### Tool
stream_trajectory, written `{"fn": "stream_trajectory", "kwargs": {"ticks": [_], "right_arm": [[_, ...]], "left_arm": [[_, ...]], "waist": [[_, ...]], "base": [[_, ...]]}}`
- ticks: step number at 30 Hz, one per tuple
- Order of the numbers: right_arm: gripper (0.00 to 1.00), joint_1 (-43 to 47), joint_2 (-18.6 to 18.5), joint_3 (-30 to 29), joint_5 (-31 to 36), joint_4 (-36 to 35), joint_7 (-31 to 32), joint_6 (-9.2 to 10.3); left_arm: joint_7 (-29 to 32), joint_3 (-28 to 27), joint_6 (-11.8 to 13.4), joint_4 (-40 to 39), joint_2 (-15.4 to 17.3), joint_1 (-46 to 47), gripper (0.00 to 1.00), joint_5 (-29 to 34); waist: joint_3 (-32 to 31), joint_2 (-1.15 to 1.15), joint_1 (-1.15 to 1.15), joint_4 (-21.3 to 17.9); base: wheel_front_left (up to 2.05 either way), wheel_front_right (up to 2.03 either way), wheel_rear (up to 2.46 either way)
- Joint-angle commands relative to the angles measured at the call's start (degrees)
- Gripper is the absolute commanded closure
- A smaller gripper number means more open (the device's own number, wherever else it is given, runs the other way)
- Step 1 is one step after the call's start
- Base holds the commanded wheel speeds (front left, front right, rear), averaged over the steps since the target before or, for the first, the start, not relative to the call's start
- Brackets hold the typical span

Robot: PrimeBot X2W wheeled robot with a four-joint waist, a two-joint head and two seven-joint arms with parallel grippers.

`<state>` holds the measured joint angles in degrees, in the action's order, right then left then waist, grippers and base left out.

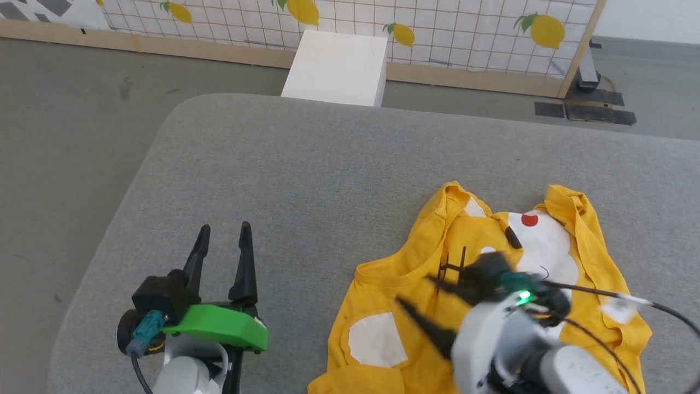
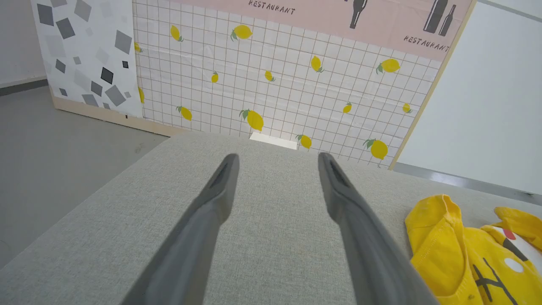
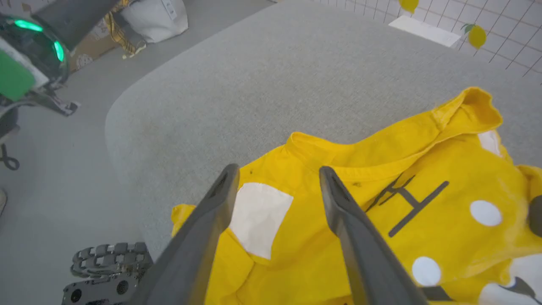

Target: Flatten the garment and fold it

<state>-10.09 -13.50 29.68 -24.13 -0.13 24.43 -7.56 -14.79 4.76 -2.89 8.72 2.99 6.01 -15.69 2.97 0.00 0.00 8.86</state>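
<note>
The garment (image 1: pixel 383 284), a bright yellow T-shirt with an animal face on it, lies bunched up on the near right part of a grey cushion (image 1: pixel 328 164). We think it is light, soft and floppy, so it will sag and slide when lifted. A good place to hold it looks like the thick neck edge (image 3: pixel 330 148) or the sleeve (image 1: pixel 571 210) curled up at the far side.

Our right gripper (image 1: pixel 412 288) hangs over the shirt with its fingers wide apart and nothing in them. Our left gripper (image 1: pixel 225 227) is wide apart and empty too, over bare cushion to the left.

Beyond the cushion we see a grey floor (image 1: pixel 65 109), a white box (image 1: pixel 336 68) and a wall panel with lemons (image 1: pixel 465 33).
</note>
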Motion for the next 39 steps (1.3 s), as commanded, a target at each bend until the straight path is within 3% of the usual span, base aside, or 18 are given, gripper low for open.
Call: {"fn": "stream_trajectory", "kwargs": {"ticks": [1, 4, 5, 9, 18, 25, 26, 28, 29, 34, 39], "right_arm": [[0.0, 1.7, 1.3, -3.6, 1.7, -0.4, -3.0, 0.08], [0.0, 4.5, 5.4, -15.5, 7.1, 0.4, -9.2, 0.08], [0.0, 5.8, 8.6, -26.2, 12.2, 2.7, -11.6, 0.08], [0.0, 2.6, 10.2, -35.7, 16.3, 7.9, -11.9, 0.08], [0.0, -14.1, 10.5, -48.1, 22.7, 25.6, -7.7, 0.08], [0.0, -22.8, 8.9, -54.4, 31.3, 36.0, 2.4, 0.08], [0.47, -23.1, 8.8, -54.5, 32.1, 36.8, 4.1, 0.08], [0.93, -23.1, 8.5, -53.9, 33.6, 37.6, 7.6, 0.08], [1.0, -22.6, 8.4, -53.6, 34.0, 37.4, 8.8, 0.08], [1.0, -16.5, 8.0, -54.4, 32.5, 32.2, 9.8, 0.08], [1.0, -4.4, 9.5, -58.3, 27.8, 19.5, 9.7, 0.08]], "left_arm": [[-0.2, 0.2, 0.0, 0.1, -0.1, -0.7, 0.0, 0.0], [-0.2, 0.5, -0.1, 0.4, -0.1, -1.0, 0.0, -0.1], [-0.2, 0.8, -0.2, 0.6, -0.1, -1.2, 0.0, -0.1], [-0.2, 1.5, -0.3, 0.6, -0.1, -0.6, 0.0, -0.2], [-0.2, 3.3, -0.6, -0.6, -0.1, 3.4, 0.0, -0.7], [-0.2, 3.9, 0.0, -1.6, -0.1, 5.4, 0.0, -1.0], [-0.2, 3.9, 0.0, -1.7, -0.1, 5.4, 0.0, -1.0], [-0.2, 3.7, 0.2, -1.6, -0.1, 5.3, 0.0, -1.0], [-0.2, 3.5, 0.3, -1.6, -0.1, 5.1, 0.0, -0.9], [-0.2, 2.6, 0.5, -0.9, -0.1, 4.1, 0.0, -0.7], [-0.2, 1.5, 0.0, -0.3, -0.1, 2.3, 0.0, 0.2]], "waist": [[-0.1, 0.0, 0.0, 0.2], [-0.5, 0.0, 0.0, 0.5], [-0.6, 0.0, 0.0, 0.8], [0.4, 0.0, 0.0, 1.4], [7.0, 0.0, 0.0, 4.2], [11.0, 0.0, 0.0, 5.2], [11.1, 0.0, 0.0, 5.2], [11.0, 0.0, 0.0, 4.9], [10.7, 0.0, 0.0, 4.5], [7.8, 0.0, 0.0, 2.4], [4.0, 0.0, 0.0, -0.5]], "base": [[0.0, 0.0, 0.0], [0.0, 0.0, 0.0], [0.0, 0.0, 0.0], [0.0, 0.0, 0.0], [0.0, 0.0, 0.0], [0.0, 0.0, 0.0], [0.0, 0.0, 0.0], [0.0, 0.0, 0.0], [0.0, 0.0, 0.0], [0.0, 0.0, 0.0], [0.0, 0.0, 0.0]]}}
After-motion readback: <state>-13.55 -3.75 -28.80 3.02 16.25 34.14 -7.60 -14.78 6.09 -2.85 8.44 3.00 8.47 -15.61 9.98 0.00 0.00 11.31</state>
